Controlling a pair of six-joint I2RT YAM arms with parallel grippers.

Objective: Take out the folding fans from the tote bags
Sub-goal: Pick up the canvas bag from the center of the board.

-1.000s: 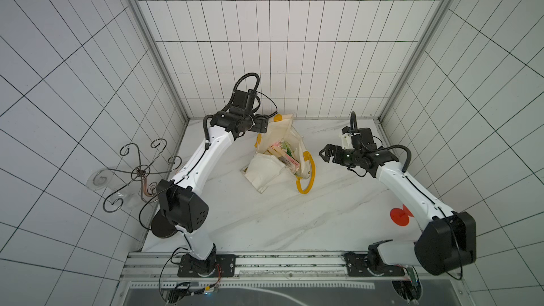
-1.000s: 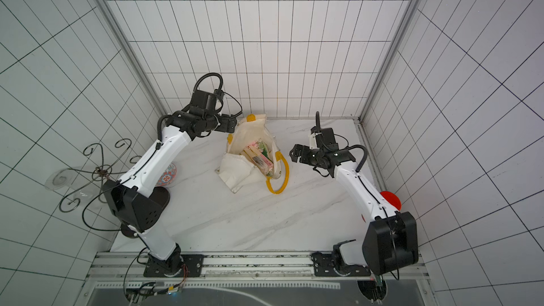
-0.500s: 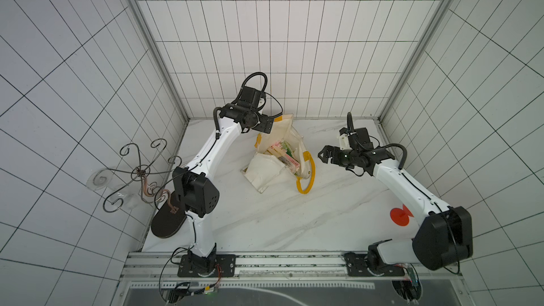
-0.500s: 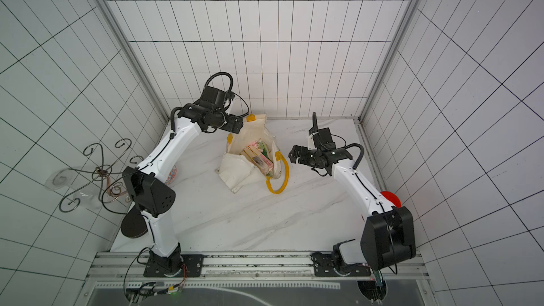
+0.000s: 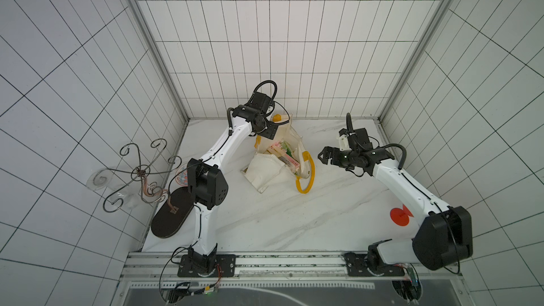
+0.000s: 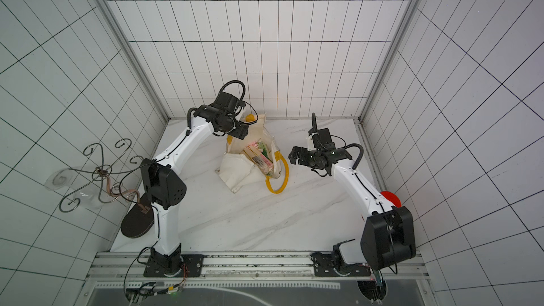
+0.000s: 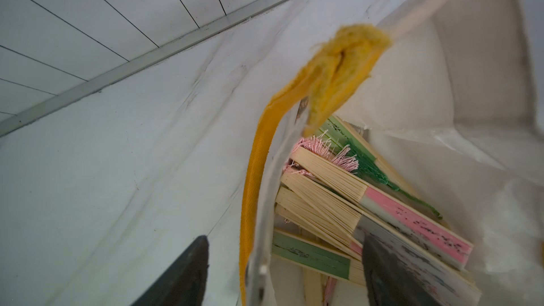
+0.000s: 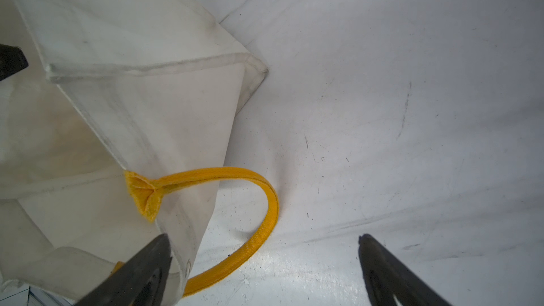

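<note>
Left pincer (image 7: 284,236) swung over tote bag (image 5: 265,169) rim, spread; right pincer (image 8: 264,236) spread. We read folding fans (image 7: 323,201) lying rear-left to front-right.

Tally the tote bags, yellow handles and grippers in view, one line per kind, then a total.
tote bag: 1
yellow handles: 2
grippers: 2, namely left gripper and right gripper
Total: 5

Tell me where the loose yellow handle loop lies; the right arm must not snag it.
In a top view the yellow handle loop lies flat on the marble table, on the side of the tote bag that faces the right claw.
</note>
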